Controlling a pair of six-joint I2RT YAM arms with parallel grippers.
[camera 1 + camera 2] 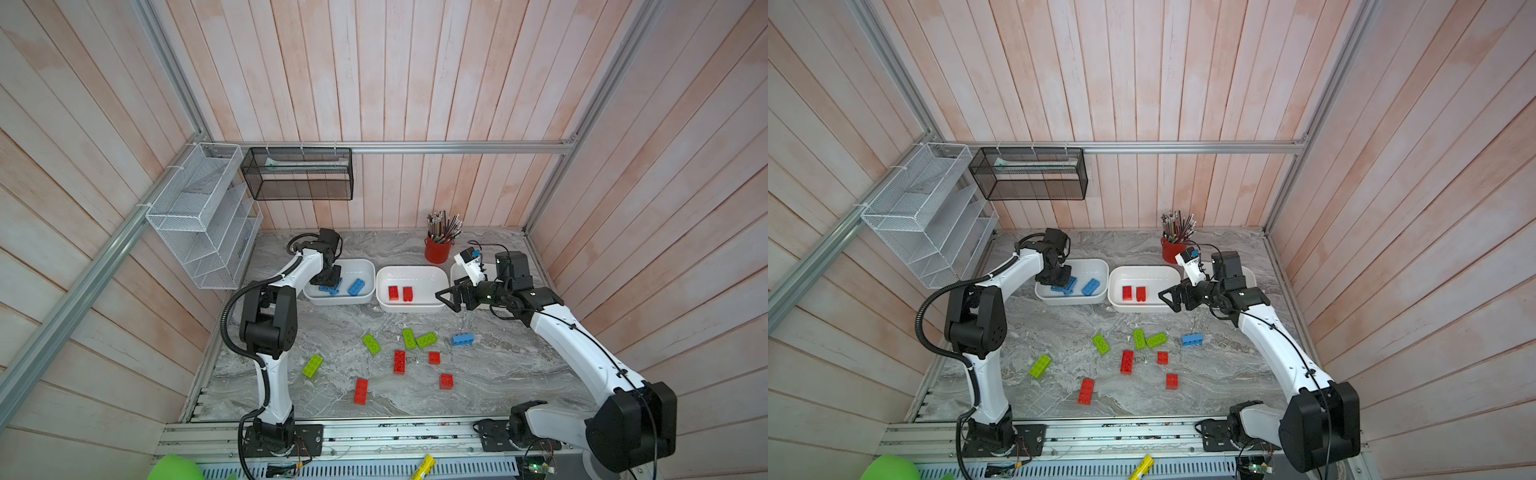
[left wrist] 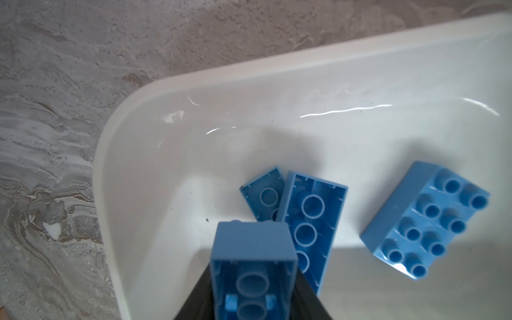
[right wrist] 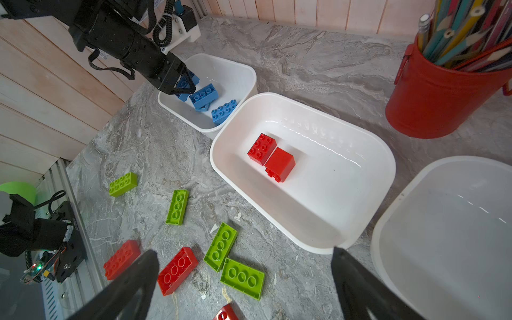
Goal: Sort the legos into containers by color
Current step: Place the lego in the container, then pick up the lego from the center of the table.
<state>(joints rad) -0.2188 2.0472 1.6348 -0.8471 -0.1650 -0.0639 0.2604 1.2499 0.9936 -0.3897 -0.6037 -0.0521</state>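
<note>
Three white containers stand in a row: the left one (image 1: 365, 266), the middle one (image 1: 409, 309) and the right one (image 3: 388, 221). My left gripper (image 2: 252, 291) reaches into the left container, shut on a blue lego (image 2: 252, 249) with its hollow side up, above three blue ones (image 2: 426, 219). Two red legos (image 1: 393, 293) lie in the middle container. My right gripper (image 1: 446, 300) hangs open and empty by that container's front right corner. Loose on the table are several green legos (image 1: 371, 344), several red ones (image 1: 399, 361) and one blue (image 1: 462, 339).
A red pencil cup (image 1: 437, 251) stands behind the containers near the back wall. A white wire basket (image 1: 199, 216) and a black mesh basket (image 1: 297, 174) hang on the left and back walls. A metal rail (image 1: 374, 436) runs along the front edge.
</note>
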